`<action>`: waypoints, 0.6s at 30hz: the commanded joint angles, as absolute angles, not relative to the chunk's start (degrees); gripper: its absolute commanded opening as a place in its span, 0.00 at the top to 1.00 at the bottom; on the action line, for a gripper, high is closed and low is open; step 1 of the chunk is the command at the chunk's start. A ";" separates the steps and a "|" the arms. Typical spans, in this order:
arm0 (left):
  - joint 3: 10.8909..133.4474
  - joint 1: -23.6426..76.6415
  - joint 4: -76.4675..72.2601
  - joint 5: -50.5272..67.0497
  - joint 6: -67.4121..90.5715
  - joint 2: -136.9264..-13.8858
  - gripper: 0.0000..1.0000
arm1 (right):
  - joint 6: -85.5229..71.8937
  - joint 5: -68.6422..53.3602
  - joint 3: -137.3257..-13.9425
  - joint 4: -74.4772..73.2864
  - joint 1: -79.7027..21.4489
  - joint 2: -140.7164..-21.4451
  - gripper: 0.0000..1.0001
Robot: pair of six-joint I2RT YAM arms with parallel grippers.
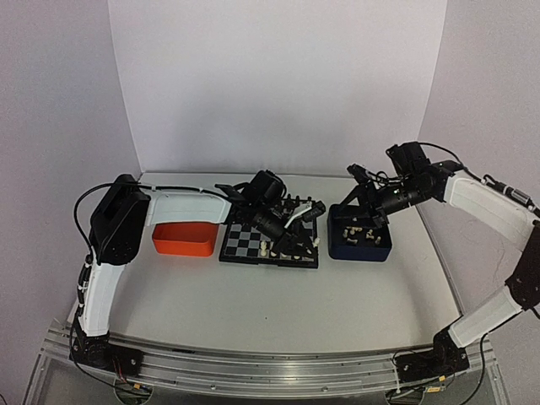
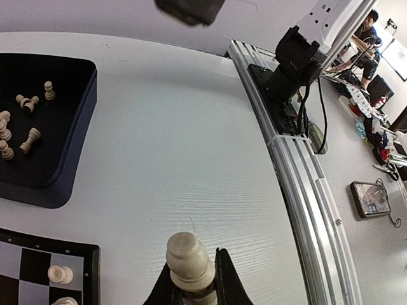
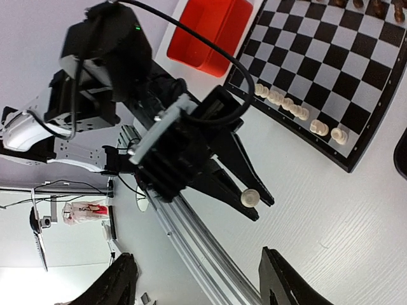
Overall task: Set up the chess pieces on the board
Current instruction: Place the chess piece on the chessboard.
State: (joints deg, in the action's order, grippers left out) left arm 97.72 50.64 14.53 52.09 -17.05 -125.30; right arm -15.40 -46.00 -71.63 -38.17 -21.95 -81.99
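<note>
My left gripper [image 2: 194, 264] is shut on a cream-white chess piece [image 2: 188, 255], whose rounded head sticks out between the fingertips. In the top view the left gripper [image 1: 314, 213] hangs over the right edge of the board [image 1: 245, 246]. The right wrist view shows that held chess piece [image 3: 249, 197] above the bare table beside the board [image 3: 321, 60]. A row of cream chess pieces [image 3: 287, 105] stands along the board's near edge. My right gripper [image 3: 203, 286] is open and empty, its fingers wide apart, above the blue tray [image 1: 360, 250].
The dark blue tray [image 2: 60, 181] holds several loose cream pieces [image 2: 28, 140]. An orange tray [image 1: 181, 239] lies left of the board. Black pieces [image 3: 375, 6] stand on the board's far row. An aluminium rail [image 2: 299, 171] runs along the table's near edge.
</note>
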 commanded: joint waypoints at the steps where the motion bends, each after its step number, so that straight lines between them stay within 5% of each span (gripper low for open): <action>1: 101.22 50.72 17.57 51.44 -21.53 -121.54 1.00 | -16.42 -45.10 -75.72 -42.26 -24.11 -86.39 0.39; 18: 102.51 50.80 14.41 51.62 -18.36 -121.95 1.00 | -17.56 -31.34 -76.15 -38.32 -29.72 -91.33 0.55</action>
